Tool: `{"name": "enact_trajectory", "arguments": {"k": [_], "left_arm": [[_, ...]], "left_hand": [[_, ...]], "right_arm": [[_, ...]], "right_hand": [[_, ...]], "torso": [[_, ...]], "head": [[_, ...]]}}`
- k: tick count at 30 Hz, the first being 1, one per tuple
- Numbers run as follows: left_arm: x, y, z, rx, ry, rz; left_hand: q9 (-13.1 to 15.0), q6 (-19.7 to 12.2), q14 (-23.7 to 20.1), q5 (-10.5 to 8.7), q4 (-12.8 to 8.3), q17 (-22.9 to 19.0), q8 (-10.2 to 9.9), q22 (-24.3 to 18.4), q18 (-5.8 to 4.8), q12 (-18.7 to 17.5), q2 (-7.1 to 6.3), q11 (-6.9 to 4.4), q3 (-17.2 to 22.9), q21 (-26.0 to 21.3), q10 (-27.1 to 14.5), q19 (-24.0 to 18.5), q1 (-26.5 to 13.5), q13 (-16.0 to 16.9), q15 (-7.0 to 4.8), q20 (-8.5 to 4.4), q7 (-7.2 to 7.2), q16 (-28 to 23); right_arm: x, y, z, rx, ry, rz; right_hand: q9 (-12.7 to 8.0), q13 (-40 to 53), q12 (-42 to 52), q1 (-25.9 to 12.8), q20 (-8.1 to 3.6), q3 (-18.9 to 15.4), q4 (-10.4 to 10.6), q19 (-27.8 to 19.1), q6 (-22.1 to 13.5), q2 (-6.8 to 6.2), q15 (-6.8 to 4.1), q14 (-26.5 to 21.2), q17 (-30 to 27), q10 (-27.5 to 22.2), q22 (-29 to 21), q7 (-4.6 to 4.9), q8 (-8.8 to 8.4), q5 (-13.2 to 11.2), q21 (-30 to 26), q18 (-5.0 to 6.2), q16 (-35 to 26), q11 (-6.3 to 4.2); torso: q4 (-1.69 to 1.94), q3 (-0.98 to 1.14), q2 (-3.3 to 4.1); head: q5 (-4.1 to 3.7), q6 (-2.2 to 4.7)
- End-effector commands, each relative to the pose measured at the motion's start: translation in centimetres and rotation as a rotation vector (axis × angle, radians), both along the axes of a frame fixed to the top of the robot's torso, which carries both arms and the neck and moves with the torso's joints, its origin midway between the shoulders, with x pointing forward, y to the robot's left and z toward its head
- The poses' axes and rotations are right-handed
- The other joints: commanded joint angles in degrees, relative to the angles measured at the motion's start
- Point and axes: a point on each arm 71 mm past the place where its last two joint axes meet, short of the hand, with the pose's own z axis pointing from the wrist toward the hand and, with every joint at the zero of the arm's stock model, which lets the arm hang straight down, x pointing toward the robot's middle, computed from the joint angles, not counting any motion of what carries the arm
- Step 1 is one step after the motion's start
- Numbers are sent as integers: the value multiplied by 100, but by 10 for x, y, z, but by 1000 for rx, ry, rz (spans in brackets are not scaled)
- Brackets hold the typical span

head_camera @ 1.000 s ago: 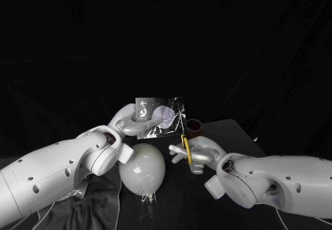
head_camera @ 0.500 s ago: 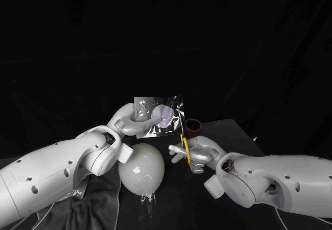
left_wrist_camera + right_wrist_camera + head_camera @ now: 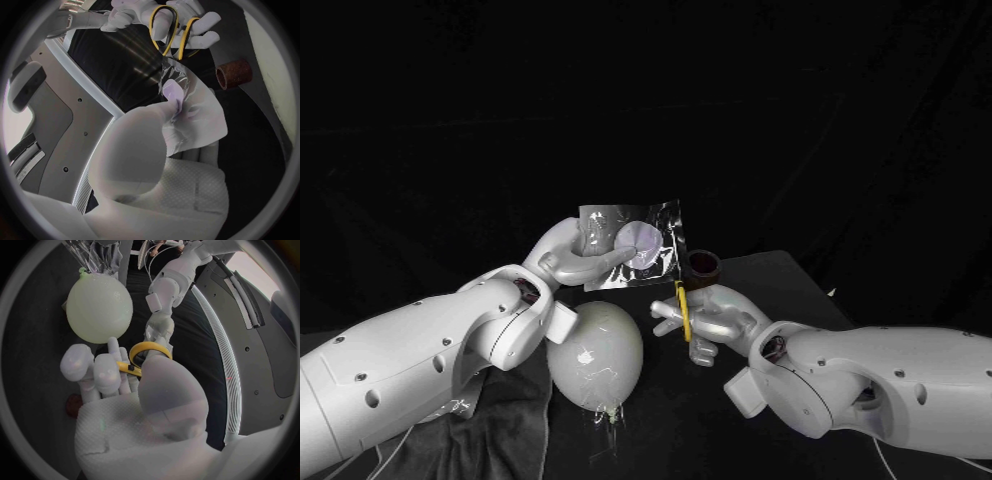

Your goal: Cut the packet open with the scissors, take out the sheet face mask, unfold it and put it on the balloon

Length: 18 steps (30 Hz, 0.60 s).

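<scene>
Pinching the packet (image 3: 635, 240) upright at frame centre with the left robot hand (image 3: 584, 258); gripping yellow scissors (image 3: 682, 302) just lower right in the right robot hand (image 3: 704, 316). Looks thin, slick, floppy (probably crinkly), so better pinched close beside the cut line.

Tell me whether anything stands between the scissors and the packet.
Nothing visible does. The right hand holds the scissors just below the packet, which the left hand holds up. The brown cylinder stands to the side of that gap, not in it.
</scene>
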Motion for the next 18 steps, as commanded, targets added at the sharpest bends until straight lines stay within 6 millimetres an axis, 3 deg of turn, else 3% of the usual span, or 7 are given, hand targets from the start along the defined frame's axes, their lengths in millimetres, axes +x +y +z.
{"name": "enact_trajectory", "arguments": {"k": [1, 18], "left_arm": [[-2, -2, 2, -2, -42, -7], [-4, 0, 6, 4, -195, -8]], "left_hand": [[640, 30, 12, 18, -7, 5, 35, -7, 76, 22, 37, -19, 6, -6, 48, -46, 3, -2, -31, -2, 2, -19], [647, 32, 13, 17, -28, 11, 38, -8, 76, 22, 27, -20, 11, -5, 50, -49, -6, -2, -32, -2, 1, -22]], "right_arm": [[-1, 2, 4, 9, -23, 12], [-2, -1, 12, 19, -7, 19]], "right_hand": [[-9, -30, -18, -29, 14, -83, 18, -66, -57, -37, 13, -67, -62, -65, 309, 29, -35, -25, -84, 79, -56, 8], [-3, -80, -14, -82, 50, -94, 36, -93, -93, -35, 33, -89, -70, -132, 281, 50, -53, -25, -128, 95, -56, 30]], "torso": [[1, -1, -4], [3, -10, 4]], "head": [[-2, -2], [-9, 6]]}}
